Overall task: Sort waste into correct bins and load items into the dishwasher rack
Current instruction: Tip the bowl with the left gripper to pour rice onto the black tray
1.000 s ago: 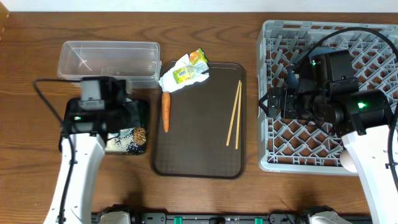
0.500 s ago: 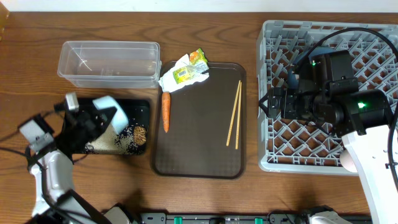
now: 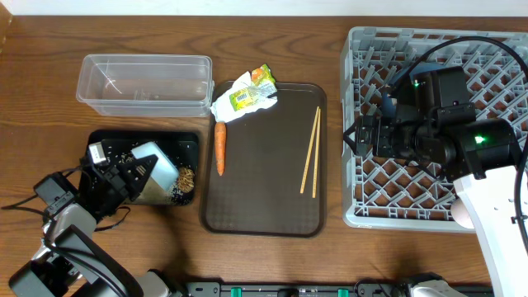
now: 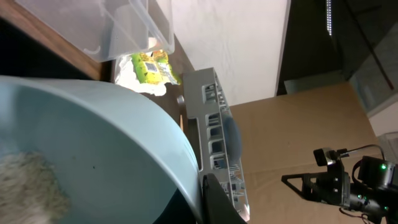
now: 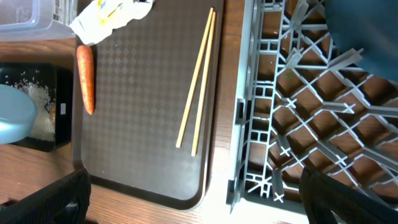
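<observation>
Table (image 3: 41,107): dark brown wood, grain running left to right, slight sheen. Same wood at lower left of right wrist view. Pale white strip (image 3: 247,7) beyond the far edge; wall or floor, cannot tell. Lighter brown corner (image 3: 4,29) at far left, unidentified. From left wrist view: plain white wall (image 4: 230,37); beside it a dark recess (image 4: 348,56) with a dotted row of lights (image 4: 328,15); below, a cardboard-brown panel (image 4: 292,137). Light on table even, shadows soft.
</observation>
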Action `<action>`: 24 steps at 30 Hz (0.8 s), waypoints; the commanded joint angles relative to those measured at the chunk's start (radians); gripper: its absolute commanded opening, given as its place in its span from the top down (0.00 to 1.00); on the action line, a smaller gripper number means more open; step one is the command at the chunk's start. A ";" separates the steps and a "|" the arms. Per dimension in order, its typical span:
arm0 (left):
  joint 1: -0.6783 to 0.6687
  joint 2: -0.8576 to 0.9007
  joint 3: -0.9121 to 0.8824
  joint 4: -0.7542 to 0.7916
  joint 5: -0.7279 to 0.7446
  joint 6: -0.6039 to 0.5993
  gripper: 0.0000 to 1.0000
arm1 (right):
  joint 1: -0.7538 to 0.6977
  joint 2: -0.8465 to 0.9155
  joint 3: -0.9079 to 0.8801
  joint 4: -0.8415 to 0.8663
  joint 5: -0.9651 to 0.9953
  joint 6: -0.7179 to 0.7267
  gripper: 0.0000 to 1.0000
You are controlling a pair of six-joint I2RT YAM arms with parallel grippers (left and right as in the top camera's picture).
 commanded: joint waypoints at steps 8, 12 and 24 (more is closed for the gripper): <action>0.015 0.003 0.016 0.144 0.024 -0.173 0.94 | 0.010 0.000 0.010 0.021 -0.004 -0.012 0.01; 0.011 0.008 0.013 0.164 -0.053 -0.180 0.94 | 0.010 0.000 0.010 0.018 -0.005 -0.012 0.01; -0.043 0.002 0.012 0.406 -0.013 -0.372 0.94 | 0.010 -0.001 0.010 0.002 -0.004 -0.012 0.01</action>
